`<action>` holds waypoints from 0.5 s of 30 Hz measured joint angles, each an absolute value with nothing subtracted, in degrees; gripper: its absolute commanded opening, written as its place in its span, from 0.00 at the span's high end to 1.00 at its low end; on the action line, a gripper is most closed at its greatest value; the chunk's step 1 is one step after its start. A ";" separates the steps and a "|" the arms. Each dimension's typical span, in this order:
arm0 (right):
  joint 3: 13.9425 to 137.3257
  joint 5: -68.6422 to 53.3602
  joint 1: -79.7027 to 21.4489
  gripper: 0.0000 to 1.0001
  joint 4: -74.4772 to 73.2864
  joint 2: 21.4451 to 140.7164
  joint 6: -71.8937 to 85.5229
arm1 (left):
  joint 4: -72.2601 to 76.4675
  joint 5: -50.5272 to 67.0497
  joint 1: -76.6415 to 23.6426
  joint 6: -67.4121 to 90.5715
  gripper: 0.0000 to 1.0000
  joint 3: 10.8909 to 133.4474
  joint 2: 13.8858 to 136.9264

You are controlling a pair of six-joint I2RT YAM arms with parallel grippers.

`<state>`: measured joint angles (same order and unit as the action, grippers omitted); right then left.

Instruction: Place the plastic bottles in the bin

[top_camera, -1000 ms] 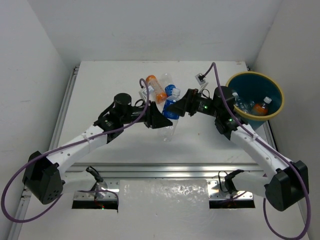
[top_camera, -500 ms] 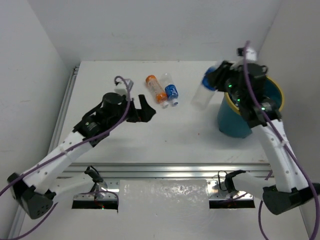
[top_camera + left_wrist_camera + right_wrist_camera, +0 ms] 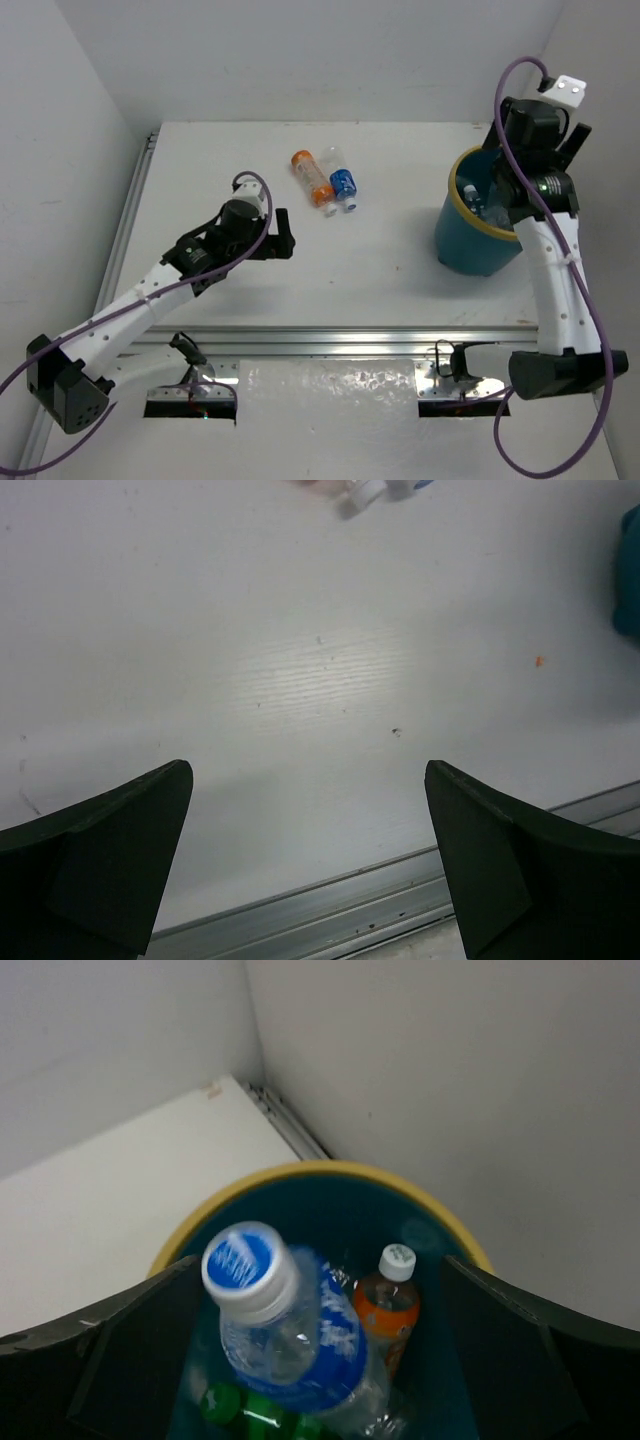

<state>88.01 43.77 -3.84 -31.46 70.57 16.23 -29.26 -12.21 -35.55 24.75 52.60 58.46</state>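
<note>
Inside the bin (image 3: 330,1170), only the right wrist view shows a blue-capped bottle (image 3: 290,1345), an orange bottle (image 3: 388,1305) and a green bottle (image 3: 255,1410). Overhead, a second orange bottle (image 3: 311,176) and a blue-labelled bottle (image 3: 343,181) lie side by side on the table (image 3: 400,290). The fingers of the left gripper (image 3: 307,770) and the right gripper (image 3: 320,1260) stand apart, empty.

Green bottle (image 3: 225,1402), prob., mostly hidden under blue-label bottle (image 3: 300,1350).

Bin (image 3: 470,245) at table (image 3: 380,265) right edge, several bottles (image 3: 300,1345) inside; bottle pair (image 3: 312,180) lying near the middle, apparently touching.
</note>
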 measured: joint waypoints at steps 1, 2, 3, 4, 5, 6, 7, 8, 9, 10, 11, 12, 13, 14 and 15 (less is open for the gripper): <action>87.88 43.62 -3.84 0.01 -32.34 71.83 16.23 | -29.85 -12.32 -35.55 25.08 0.00 52.51 59.48; 87.59 43.07 -3.84 0.01 -33.08 72.53 16.29 | -29.95 -12.62 -35.55 25.56 0.00 52.53 60.29; 87.29 42.41 -3.84 0.01 -33.98 72.86 16.64 | -30.11 -13.04 -35.55 26.04 0.00 53.01 61.17; 87.22 41.50 -3.88 0.01 -34.96 72.90 16.78 | -30.30 -13.69 -35.55 26.52 0.00 54.02 62.52; 87.35 40.64 -3.90 0.01 -36.01 72.69 17.15 | -30.13 -14.26 -35.55 26.94 0.00 55.27 63.90; 87.79 39.59 -3.88 0.01 -37.28 72.40 17.72 | -30.55 -15.14 -35.55 27.53 0.00 57.28 65.89; 88.16 38.26 -3.88 0.01 -38.17 71.94 18.46 | -30.57 -16.14 -35.55 28.21 0.00 59.40 68.03; 88.18 36.07 -3.88 0.01 -38.85 71.11 19.40 | -30.55 -17.56 -35.55 29.17 0.00 61.87 70.35; 87.74 33.26 -3.84 0.01 -39.27 69.80 20.32 | -30.24 -19.09 -35.55 29.98 0.00 64.38 72.95; 86.30 29.45 -3.84 0.01 -39.05 67.59 21.58 | -29.45 -20.67 -35.53 30.63 0.00 66.87 75.55; 84.27 26.39 -3.84 0.01 -38.68 65.06 22.74 | -28.69 -21.87 -35.53 31.29 0.00 69.04 78.00; 81.06 22.74 -3.86 0.01 -37.93 61.58 23.94 | -28.42 -23.31 -35.53 31.83 0.00 71.64 81.06; 78.06 19.27 -3.95 0.01 -37.91 58.08 25.15 | -28.45 -24.82 -35.53 32.12 0.00 74.78 84.27; 75.37 16.03 -3.95 0.01 -38.13 55.29 26.26 | -28.16 -26.37 -35.53 32.42 0.00 78.30 88.20; 73.32 13.67 -3.92 0.01 -38.28 53.04 27.11 | -28.23 -28.05 -35.51 32.64 0.00 81.82 91.85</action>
<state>73.32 13.67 -3.92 -38.28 53.04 27.11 -28.23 -28.05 -35.51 32.64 81.82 91.85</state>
